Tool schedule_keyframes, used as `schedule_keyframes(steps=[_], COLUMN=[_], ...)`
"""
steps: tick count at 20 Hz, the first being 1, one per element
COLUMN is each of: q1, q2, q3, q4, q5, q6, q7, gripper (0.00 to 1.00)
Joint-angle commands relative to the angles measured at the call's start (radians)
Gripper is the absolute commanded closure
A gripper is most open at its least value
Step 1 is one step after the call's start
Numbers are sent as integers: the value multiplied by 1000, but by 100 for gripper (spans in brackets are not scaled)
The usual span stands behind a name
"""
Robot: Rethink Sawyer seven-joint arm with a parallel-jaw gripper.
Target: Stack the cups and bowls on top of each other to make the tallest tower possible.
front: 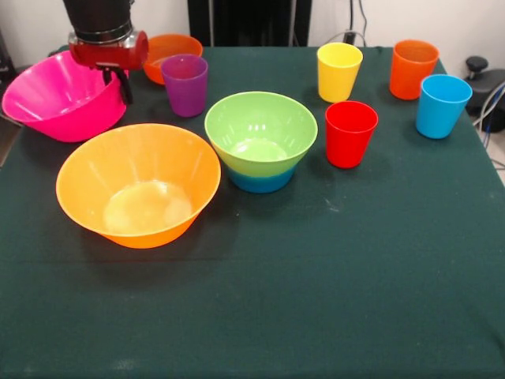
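At the far left my pincer (122, 83) hangs at the rim of the pink bowl (59, 99), which sits tilted at the bench's left edge; I cannot tell whether it is spread or pinching. Just behind it is the small orange bowl (170, 49), and the purple cup (185, 84) stands beside that. In front, the large orange bowl (138, 185) rests upright. At centre the green bowl (260, 134) sits nested on the blue bowl (260, 181). To the right stand the red cup (351, 133), the yellow cup (339, 71), the orange cup (413, 69) and the light blue cup (442, 105), the last two near the right edge. The whole front of the dark green bench (316, 300) lies open. No writing is readable.
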State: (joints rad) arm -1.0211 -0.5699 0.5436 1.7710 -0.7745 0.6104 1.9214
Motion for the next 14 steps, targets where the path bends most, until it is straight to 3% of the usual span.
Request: schedule_keyframes(steps=[1,14], q1=[129,256], q2=[-56,-26], q3=[-10,-102], q4=[-51,-117], q5=[56,37], q6=[160,141], q7=[-38,57], gripper=[100,100])
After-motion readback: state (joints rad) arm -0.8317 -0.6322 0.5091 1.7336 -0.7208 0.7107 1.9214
